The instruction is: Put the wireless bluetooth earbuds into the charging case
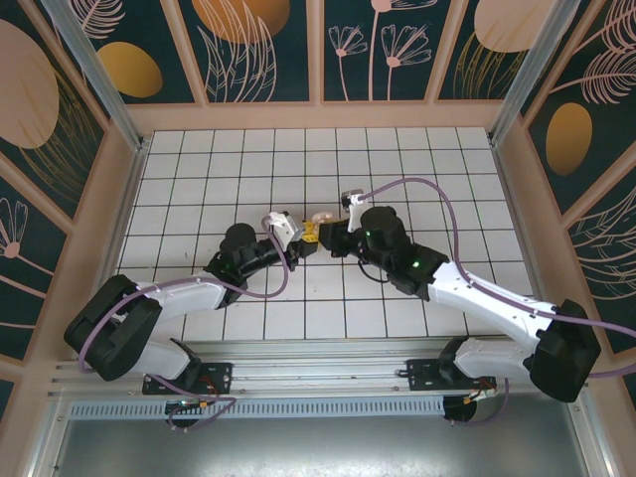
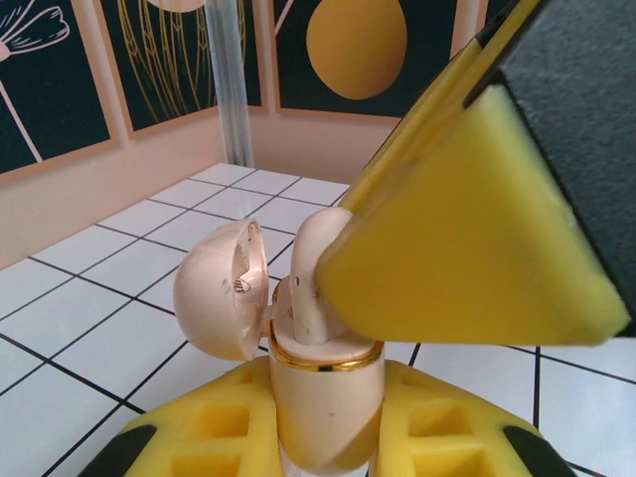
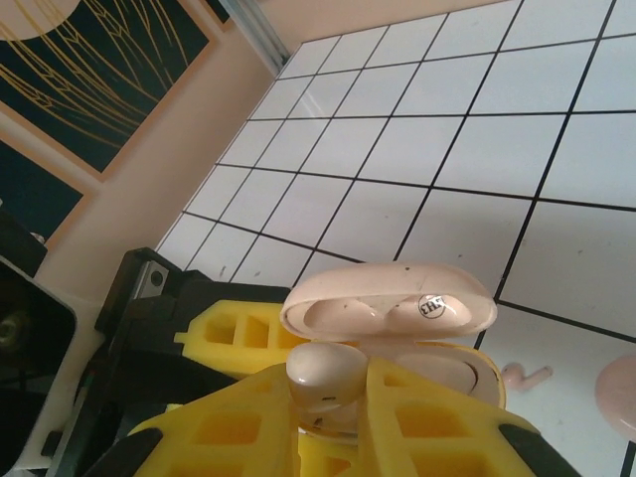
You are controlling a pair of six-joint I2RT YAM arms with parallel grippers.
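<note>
Left claw (image 2: 328,422) clamped hard on the charging case (image 2: 328,393), yellow pads (image 2: 214,427) pressing its lower half from both sides, case upright, gold rim on top. Lid (image 2: 219,298) flipped open, hanging off to the left in the left wrist view. Right claw (image 3: 333,412) closed on one earbud (image 3: 323,373), pinched between its foam fingers (image 3: 437,417), right at the mouth of the case. From the left wrist, same earbud standing stem-down in the opening, rounded head touching the right claw's yellow foam. Second earbud (image 3: 525,375) lying loose on the white tiled surface (image 3: 447,149), just beside the case. Overhead, both claws tip to tip near the middle of the surface.
</note>
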